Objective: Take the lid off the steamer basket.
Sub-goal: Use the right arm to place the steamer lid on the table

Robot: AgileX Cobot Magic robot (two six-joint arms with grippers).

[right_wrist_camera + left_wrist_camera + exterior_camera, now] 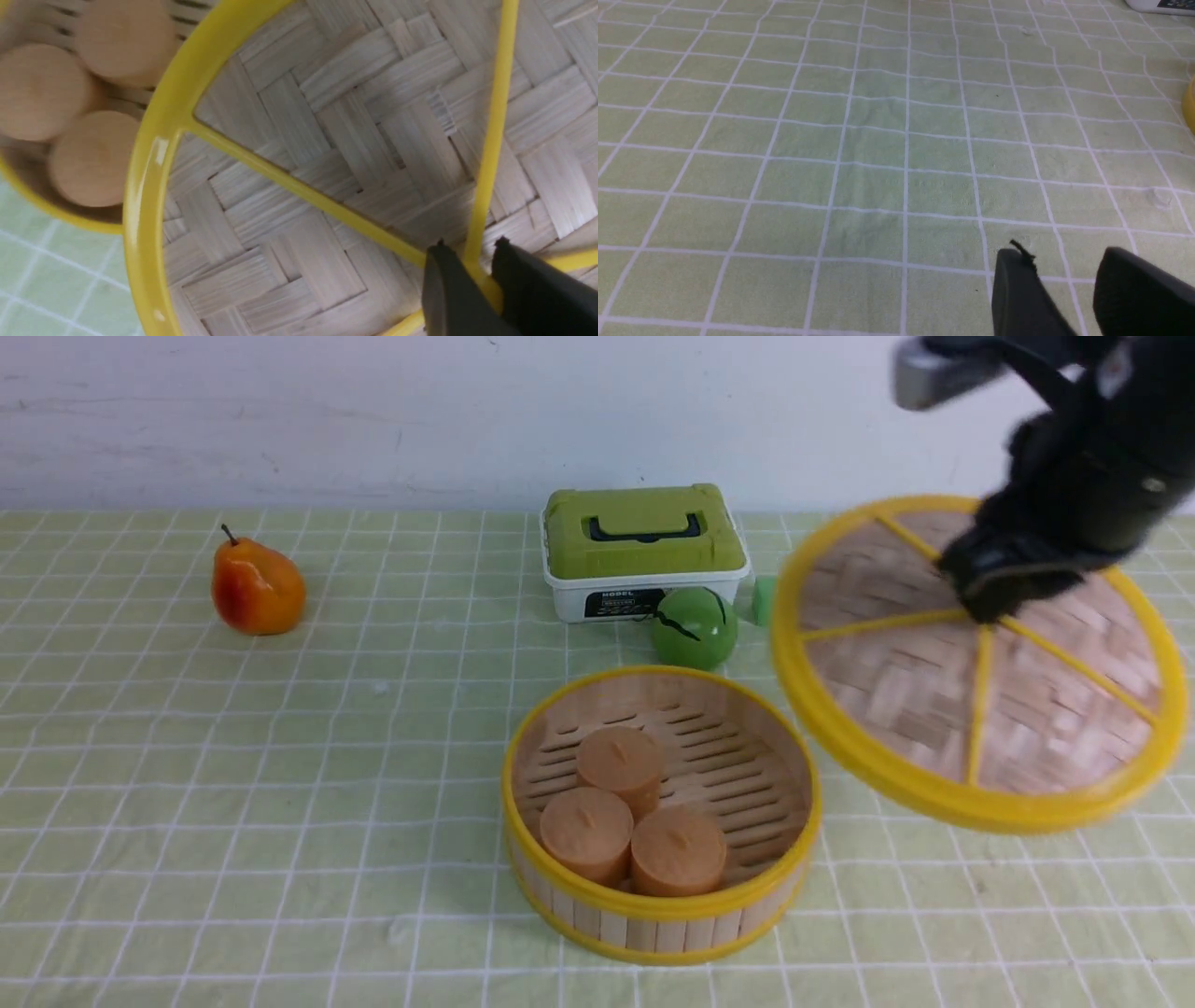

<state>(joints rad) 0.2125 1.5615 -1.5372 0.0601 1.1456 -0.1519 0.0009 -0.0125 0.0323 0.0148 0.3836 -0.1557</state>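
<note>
- Front view: a pale green checked tablecloth [280, 803] before a plain white wall.
- Near the middle, resting on the cloth: the steamer basket [653, 907], round and shallow, with a bamboo-slat wall and yellow rims, uncovered.
- Inside it, on the slatted floor: three tan cylindrical cakes [621, 761], bunched together and touching.
- Off the basket and to its right, raised and tilted with the woven top face toward the camera: the lid [896, 681], with a yellow rim and yellow spokes.
- At the lid's centre, reaching down from above: the right gripper [990, 607], black and blurred.
- In the right wrist view, both its fingers pressed against the yellow knob at the meeting of the spokes, pinching the lid.
- Only in the left wrist view: the left gripper [1069, 294], its two black fingers spread apart, with bare cloth between them and nothing held.
- Behind the basket: a white box [644, 597] with an olive-green handled top.
- Just in front of the box: a glossy green ball [695, 627].
- Far left, upright and well apart from everything else: an orange-yellow pear [257, 590].
</note>
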